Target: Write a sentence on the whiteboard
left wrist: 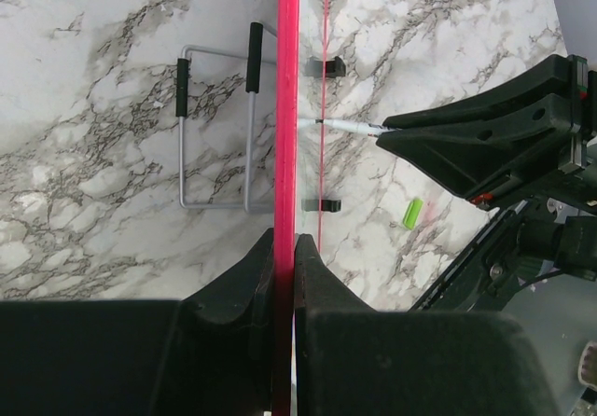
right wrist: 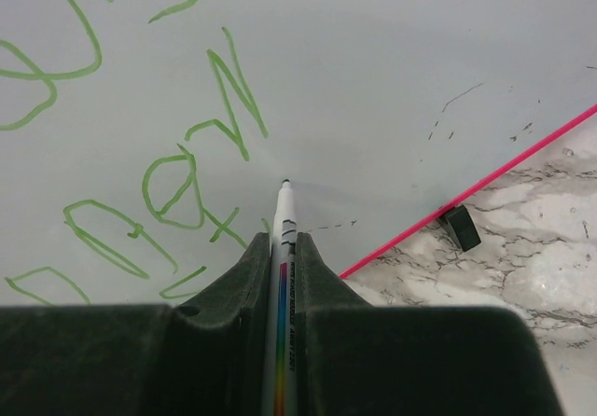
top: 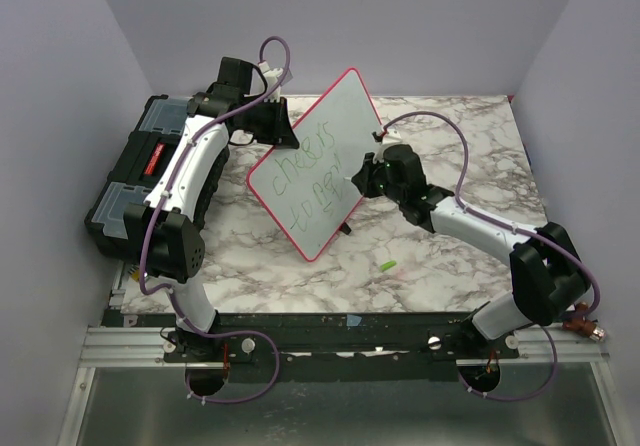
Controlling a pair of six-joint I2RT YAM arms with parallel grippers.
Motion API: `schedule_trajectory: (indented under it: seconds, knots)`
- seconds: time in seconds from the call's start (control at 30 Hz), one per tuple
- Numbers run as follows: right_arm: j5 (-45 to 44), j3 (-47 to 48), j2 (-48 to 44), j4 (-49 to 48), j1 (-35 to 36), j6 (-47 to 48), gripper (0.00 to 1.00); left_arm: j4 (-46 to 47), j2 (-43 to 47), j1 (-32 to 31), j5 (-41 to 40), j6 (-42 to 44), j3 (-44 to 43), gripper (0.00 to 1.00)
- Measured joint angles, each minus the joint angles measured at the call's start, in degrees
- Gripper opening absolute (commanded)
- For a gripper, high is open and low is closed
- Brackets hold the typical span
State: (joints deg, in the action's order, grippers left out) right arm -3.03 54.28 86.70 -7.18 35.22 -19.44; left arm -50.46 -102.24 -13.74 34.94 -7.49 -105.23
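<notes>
The whiteboard (top: 330, 136) stands tilted on edge over the marble table, white with a red-pink rim. My left gripper (top: 276, 126) is shut on its upper left rim; in the left wrist view the board shows edge-on (left wrist: 286, 108) between the jaws of that gripper (left wrist: 284, 248). The green sentence (top: 312, 178) shows "cheers" and a second line under it, and also shows in the right wrist view (right wrist: 168, 192). My right gripper (top: 362, 178) (right wrist: 282, 248) is shut on a white marker (right wrist: 283, 218), whose tip is at the board face right of the last letters.
A black toolbox (top: 135, 181) sits at the left behind my left arm. A green marker cap (top: 386, 265) (left wrist: 412, 213) lies on the table before the board. A wire stand (left wrist: 219, 127) lies behind the board. Grey walls enclose the table.
</notes>
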Motion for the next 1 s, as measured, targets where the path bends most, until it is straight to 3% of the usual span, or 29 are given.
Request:
schedule_trajectory:
  seconds: [0.53, 1.0]
  knots:
    - [6.4, -2.3, -0.3, -1.4, -0.6, 0.0, 0.01, -0.1, 0.0, 0.4, 0.0, 0.2, 0.0, 0.0]
    - [4.3, -1.7, 0.6, 1.1, -0.5, -0.2, 0.01, -0.1, 0.0, 0.4, 0.0, 0.2, 0.0, 0.0]
